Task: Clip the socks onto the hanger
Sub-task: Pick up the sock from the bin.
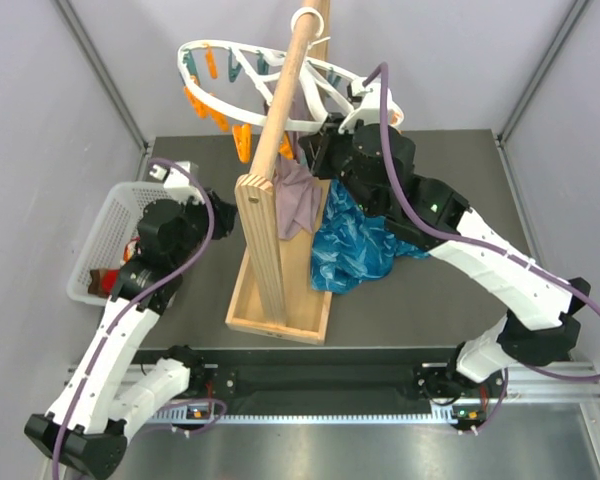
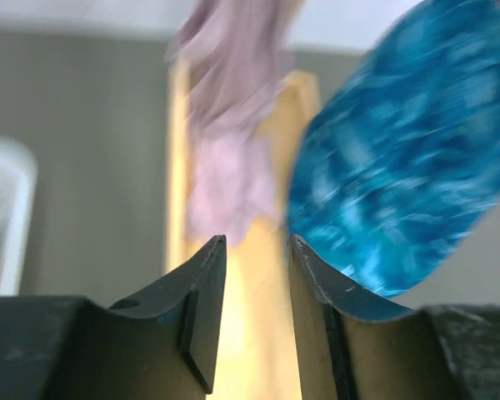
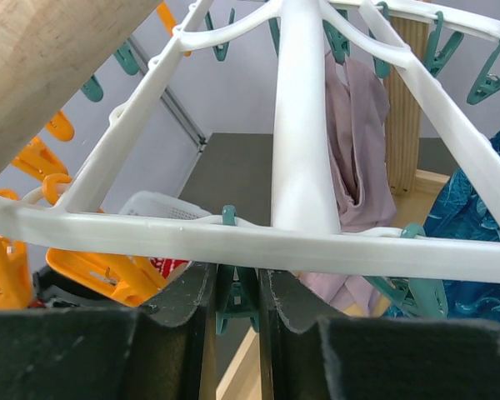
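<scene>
Hanger rim (image 3: pixel 333 247) crosses just above right gripper (image 3: pixel 236 273), which pinches a teal peg (image 3: pixel 234 307).

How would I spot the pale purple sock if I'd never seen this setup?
Find the tall wooden pole rising from the middle of the table, with the white hanger ring at its top. Just under that ring, beside the pole, hangs the mauve sock: plain, dull purple-grey, unlike the bright blue patterned cloth on its right.
</scene>
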Motion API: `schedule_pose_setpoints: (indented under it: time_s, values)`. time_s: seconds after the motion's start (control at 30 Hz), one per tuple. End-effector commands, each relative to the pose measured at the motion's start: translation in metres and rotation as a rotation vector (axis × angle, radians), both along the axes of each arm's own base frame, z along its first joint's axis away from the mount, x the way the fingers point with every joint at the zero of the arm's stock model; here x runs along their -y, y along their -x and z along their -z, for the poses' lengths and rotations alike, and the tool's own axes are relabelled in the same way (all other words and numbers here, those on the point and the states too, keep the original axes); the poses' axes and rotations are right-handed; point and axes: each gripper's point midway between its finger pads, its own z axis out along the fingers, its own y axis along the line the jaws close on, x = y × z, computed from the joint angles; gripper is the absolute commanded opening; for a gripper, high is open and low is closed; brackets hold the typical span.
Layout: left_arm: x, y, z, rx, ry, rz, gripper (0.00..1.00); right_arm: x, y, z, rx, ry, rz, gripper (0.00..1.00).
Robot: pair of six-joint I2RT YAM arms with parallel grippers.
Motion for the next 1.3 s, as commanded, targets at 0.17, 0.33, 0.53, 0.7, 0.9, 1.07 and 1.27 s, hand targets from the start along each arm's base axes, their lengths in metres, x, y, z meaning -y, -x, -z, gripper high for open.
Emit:
schedule_pose_setpoints:
  time_s: [0.17, 0.33, 0.53, 0.7, 0.9, 1.07, 1.27]
  values:
    - [-0.116, 0.033, 0.088, -0.358, -0.117, -0.544, 0.31, 0.013, -0.007, 0.013, 0.007, 0.021, -0.019, 0.00]
    - [-0.135, 0.022, 0.102, -0.449, -0.125, -0.612, 0.44, 0.018, -0.009, 0.023, 0.004, 0.014, -0.047, 0.00]
    - [-0.197, -0.001, 0.156, -0.673, 0.041, -0.751, 0.52, 0.025, -0.013, 0.027, 0.008, -0.008, -0.078, 0.00]
    - [-0.222, -0.027, 0.177, -0.687, 0.180, -0.827, 0.68, 0.027, -0.009, 0.025, 0.017, -0.018, -0.100, 0.00]
    - [-0.221, -0.043, 0.226, -0.889, 0.258, -0.868, 0.66, 0.025, -0.007, 0.032, 0.005, -0.009, -0.114, 0.00]
    - [-0.222, -0.056, 0.268, -0.967, 0.295, -0.896, 0.61, 0.026, -0.007, 0.031, 0.008, -0.018, -0.112, 0.00]
    - [-0.229, -0.070, 0.286, -1.002, 0.277, -0.898, 0.32, 0.027, -0.007, 0.025, 0.018, -0.028, -0.107, 0.00]
